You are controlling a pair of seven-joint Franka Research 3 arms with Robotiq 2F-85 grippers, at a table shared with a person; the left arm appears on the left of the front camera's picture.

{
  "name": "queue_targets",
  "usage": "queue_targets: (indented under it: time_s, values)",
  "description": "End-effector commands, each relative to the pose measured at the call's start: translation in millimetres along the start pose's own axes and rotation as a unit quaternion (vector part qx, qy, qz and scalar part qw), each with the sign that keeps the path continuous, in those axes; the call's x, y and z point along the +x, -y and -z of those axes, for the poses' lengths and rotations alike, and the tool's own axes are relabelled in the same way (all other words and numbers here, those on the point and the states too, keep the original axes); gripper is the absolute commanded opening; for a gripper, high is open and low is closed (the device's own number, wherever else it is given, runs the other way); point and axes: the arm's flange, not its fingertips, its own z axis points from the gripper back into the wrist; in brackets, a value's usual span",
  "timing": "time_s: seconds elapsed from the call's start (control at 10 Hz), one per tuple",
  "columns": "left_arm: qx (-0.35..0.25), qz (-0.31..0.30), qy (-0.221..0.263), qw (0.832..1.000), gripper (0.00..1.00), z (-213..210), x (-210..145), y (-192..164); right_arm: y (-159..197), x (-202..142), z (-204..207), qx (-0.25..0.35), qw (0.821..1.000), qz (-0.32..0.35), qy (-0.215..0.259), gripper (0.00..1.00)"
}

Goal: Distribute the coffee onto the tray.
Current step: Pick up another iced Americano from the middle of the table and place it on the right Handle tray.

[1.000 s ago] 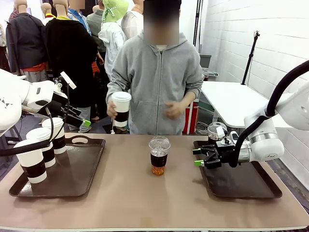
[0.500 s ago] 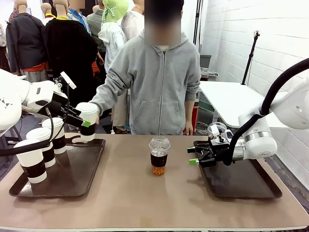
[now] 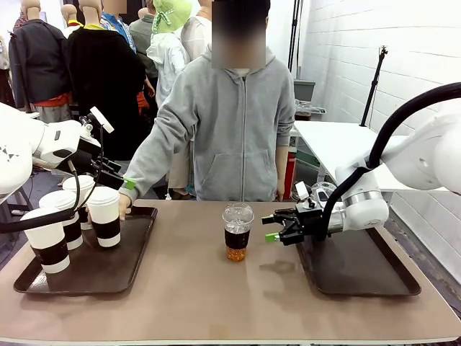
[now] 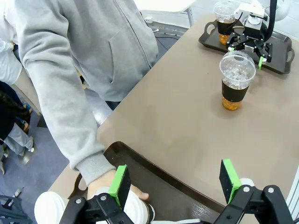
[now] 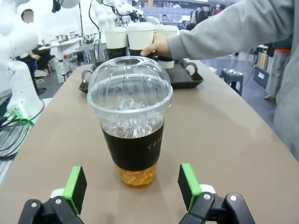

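Our right pincer [image 3: 272,227] is wide open, nothing in it, w/ green pads either side of the line to the dome-lidded cup [image 3: 237,231] mid-counter. In the right wrist view that cup sits just ahead of the pads, not yet between them, so no contact.

Our left pincer [image 4: 175,182] also hangs wide open & empty, high above the far part of the left tray [image 3: 137,252]. Below it the person's hand [image 3: 124,205] is setting a sleeved paper cup [image 3: 105,216] on that tray, fingers on it.

Progress, as we judge it: left tray has 4 sleeved cups incl. the one under the hand, the other three [image 3: 54,227] bunched at its left end. The right tray [image 3: 360,274] carries a second dome-lidded cup [image 3: 322,193] at its far edge, partly behind our right arm.

Left to do: the mid-counter cup needs gripping & moving, prob. to the right tray. The brown counter [image 3: 216,303] has nothing else on it.
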Motion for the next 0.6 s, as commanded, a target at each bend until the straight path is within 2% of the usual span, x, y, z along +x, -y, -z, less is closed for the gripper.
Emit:
queue_targets:
  time_s: [0.0, 0.5]
  values:
    - [-0.003, -0.002, 0.001, 1.0, 1.0, -0.1, -1.2, -0.8, 8.9, 0.3, 14.8, 0.004, 1.0, 0.011, 0.0, 1.0]
    - [-0.003, -0.002, 0.001, 1.0, 1.0, -0.1, -1.2, -0.8, 15.8, 0.7, 38.6, 0.028, 1.0, 0.013, -0.001, 1.0]
